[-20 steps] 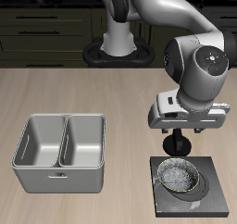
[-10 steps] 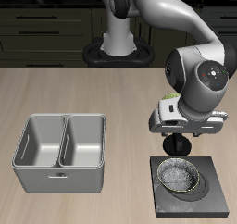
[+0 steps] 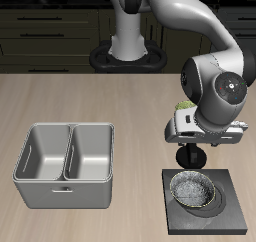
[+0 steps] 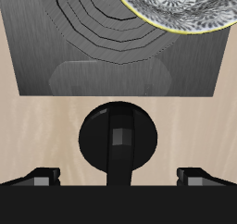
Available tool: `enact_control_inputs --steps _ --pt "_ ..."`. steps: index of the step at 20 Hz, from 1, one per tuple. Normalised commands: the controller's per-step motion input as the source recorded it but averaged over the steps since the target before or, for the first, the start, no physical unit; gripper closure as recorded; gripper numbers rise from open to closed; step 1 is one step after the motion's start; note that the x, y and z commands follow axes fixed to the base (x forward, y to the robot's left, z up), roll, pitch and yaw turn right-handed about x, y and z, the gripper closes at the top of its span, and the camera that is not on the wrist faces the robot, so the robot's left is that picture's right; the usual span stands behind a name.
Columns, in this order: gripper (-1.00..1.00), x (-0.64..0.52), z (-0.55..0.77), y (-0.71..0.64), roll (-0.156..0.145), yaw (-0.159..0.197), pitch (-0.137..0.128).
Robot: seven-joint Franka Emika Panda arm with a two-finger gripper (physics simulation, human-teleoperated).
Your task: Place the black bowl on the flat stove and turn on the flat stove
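Spread wide, jaws of gripper (image 3: 193,157) hang empty over the black knob (image 4: 118,139), one fingertip (image 4: 41,176) showing on either side and touching nothing. Just below in the exterior view: flat stove (image 3: 232,218) near the table's front edge, black bowl (image 3: 193,190) seated on its burner rings. At nine o'clock from the stove, well apart, grey two-compartment tray (image 3: 62,191). Behind the wrist, at twelve o'clock, sliver of green patterned bowl (image 3: 182,107). Bare tabletop (image 3: 70,101) between tray and stove, and farther back.
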Motion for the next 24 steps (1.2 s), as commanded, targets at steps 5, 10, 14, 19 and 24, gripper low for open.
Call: enact_control_inputs --steps 5,10,14,19,24 --pt "-1.00 -0.10 -0.30 -0.06 0.000 -0.020 0.049" --pt "-1.00 -0.05 -0.18 -0.06 -0.012 -0.010 0.023" --pt "-1.00 -0.08 -0.26 -0.03 -0.010 -0.009 0.050" --pt "-1.00 -0.08 -0.45 -0.07 0.024 -0.030 0.089" --pt "1.00 -0.08 -0.13 -0.09 -0.003 -0.008 0.013"
